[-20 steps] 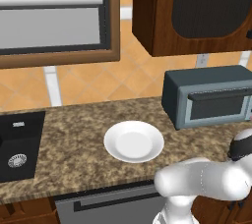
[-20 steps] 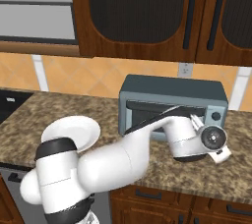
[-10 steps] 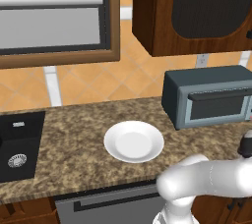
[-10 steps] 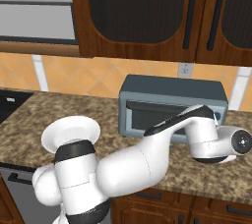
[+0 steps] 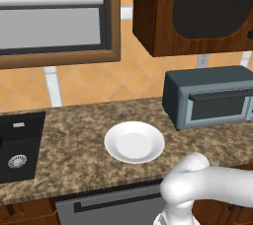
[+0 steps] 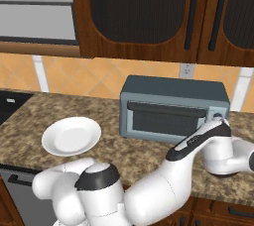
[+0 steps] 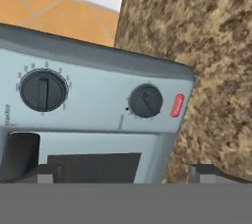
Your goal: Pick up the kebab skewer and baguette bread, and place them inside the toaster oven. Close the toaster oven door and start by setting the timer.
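Facing the dark blue-grey boxy toaster oven (image 7: pixel 93 105), the two-finger gripper (image 7: pixel 128 174) holds its jaws released and spread wide, with nothing between them; only its small dark fingertips (image 7: pixel 206 171) rise at the bottom of the hand view. Just ahead of the jaws lies the oven's pale control panel with a large round dark dial (image 7: pixel 43 90), a smaller round dark dial (image 7: pixel 145 101) and a little red indicator light (image 7: pixel 177 105) beside it. Next to the panel, close to one fingertip, shows the dark glass window of the blue-grey framed toaster oven door (image 6: pixel 166 117), which stands shut, its dark bar handle (image 6: pixel 166 107) along the top edge. Beyond the jaws and to their far side spreads the speckled brown granite counter (image 7: pixel 216 61), meeting an orange tiled backsplash (image 7: pixel 54 16). Well away from the jaws, a round white plate (image 5: pixel 134 142) rests bare on that counter, between the oven and a black sink (image 5: pixel 19 145). Dark wooden wall cabinets (image 6: pixel 149 12) hang above the oven. Whether the kebab skewer and baguette bread sit inside cannot be told.
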